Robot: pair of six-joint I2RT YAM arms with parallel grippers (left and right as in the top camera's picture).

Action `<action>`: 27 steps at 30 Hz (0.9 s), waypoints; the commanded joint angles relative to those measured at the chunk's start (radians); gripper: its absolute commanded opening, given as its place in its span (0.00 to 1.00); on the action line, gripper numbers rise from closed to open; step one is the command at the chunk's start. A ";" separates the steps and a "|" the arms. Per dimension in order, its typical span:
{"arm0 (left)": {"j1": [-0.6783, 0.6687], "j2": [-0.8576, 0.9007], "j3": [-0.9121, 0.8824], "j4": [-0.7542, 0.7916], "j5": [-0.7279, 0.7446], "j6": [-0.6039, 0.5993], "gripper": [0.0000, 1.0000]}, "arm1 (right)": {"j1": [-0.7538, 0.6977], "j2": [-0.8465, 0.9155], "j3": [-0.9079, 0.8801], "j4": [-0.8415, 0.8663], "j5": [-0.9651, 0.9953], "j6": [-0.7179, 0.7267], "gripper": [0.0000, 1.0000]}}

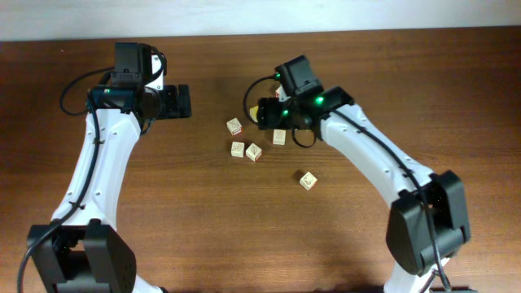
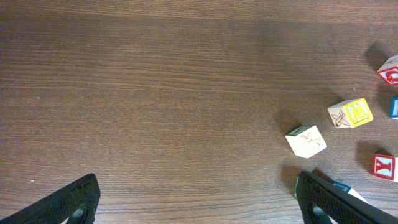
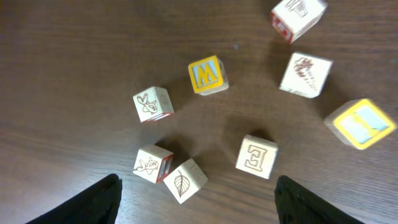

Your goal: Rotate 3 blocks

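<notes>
I'm hovering the open right hand (image 3: pixel 198 186) above the blocks (image 3: pixel 256 155).
I'm holding the left hand (image 2: pixel 197 180) open aside, leaving room.

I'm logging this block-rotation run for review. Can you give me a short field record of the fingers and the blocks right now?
left fingers: open, empty, over bare table, blocks off to one side
right fingers: open, empty, above the block cluster
count in right wrist view: eight, all lying on the table, none held
W block: yellow-framed, letter face up
E block: pale, letter face up
leaf block: beside a red-edged block
</notes>
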 commanded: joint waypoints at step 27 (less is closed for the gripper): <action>0.000 0.005 0.017 0.002 -0.007 -0.013 0.99 | 0.009 0.137 0.151 -0.290 -0.018 -0.108 0.18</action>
